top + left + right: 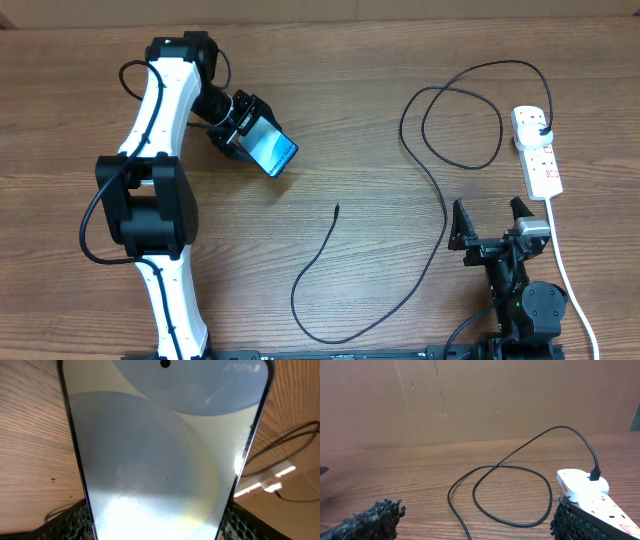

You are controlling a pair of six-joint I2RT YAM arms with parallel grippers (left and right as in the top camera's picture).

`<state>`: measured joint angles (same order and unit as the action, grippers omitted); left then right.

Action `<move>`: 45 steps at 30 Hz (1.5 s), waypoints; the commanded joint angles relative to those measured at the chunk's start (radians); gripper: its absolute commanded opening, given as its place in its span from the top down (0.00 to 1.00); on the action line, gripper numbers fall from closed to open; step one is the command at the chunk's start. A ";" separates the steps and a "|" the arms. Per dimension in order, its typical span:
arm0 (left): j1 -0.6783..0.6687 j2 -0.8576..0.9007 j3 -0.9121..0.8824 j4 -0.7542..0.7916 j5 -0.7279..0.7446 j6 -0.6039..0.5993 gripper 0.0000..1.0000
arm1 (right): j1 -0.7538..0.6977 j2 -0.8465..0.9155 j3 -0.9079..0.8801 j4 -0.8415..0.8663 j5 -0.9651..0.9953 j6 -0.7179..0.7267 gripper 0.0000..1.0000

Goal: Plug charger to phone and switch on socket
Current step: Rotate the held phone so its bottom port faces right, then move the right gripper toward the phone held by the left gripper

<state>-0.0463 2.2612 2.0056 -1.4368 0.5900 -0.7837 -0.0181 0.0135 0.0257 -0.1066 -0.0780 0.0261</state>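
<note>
- Left gripper [245,130]: clamped across the long edges of a slim, black-edged smartphone [272,150] with a pale blue screen. The phone is held tilted over the brown wooden tabletop [350,100].
- In the left wrist view the status-bar end points back toward the wrist, so the charging port is probably away from the palm (port itself not visible).
- Centre: the thin black charger cable [445,225] trails across the wood. Its small connector tip [337,208] lies loose, well apart from the phone and touched by nothing.
- Right: the cable loops up to a white charger plug [541,125], already seated in the white elongated power strip [540,160]. Its red switches are too small to read as on or off.
- Right gripper [490,225]: jaws spread wide and empty, near the strip's white cord.
- Step in hand, as I judge it: presenting the phone; mating not yet begun.
- Next move calls for the right gripper to pinch the cable just behind the tip, line it up with the port end, then press the switch.
</note>
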 commanded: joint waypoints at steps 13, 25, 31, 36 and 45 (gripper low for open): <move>-0.037 0.002 0.030 0.013 -0.024 -0.033 0.96 | 0.000 -0.010 -0.006 0.007 0.001 0.004 0.00; -0.046 0.002 0.030 0.013 -0.021 -0.089 0.96 | 0.000 -0.009 0.003 0.034 -0.216 0.417 0.00; -0.046 0.002 0.030 0.013 -0.021 -0.089 0.96 | 0.000 0.070 0.117 -0.056 -0.239 0.468 0.00; -0.046 0.002 0.030 0.012 -0.021 -0.089 0.96 | -0.002 0.270 0.291 -0.160 -0.240 0.456 0.00; -0.046 0.002 0.030 0.012 -0.021 -0.089 0.96 | -0.002 0.893 0.716 -0.394 -0.499 0.404 0.00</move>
<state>-0.0887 2.2612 2.0056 -1.4216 0.5594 -0.8623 -0.0189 0.7403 0.6243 -0.4637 -0.4183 0.4656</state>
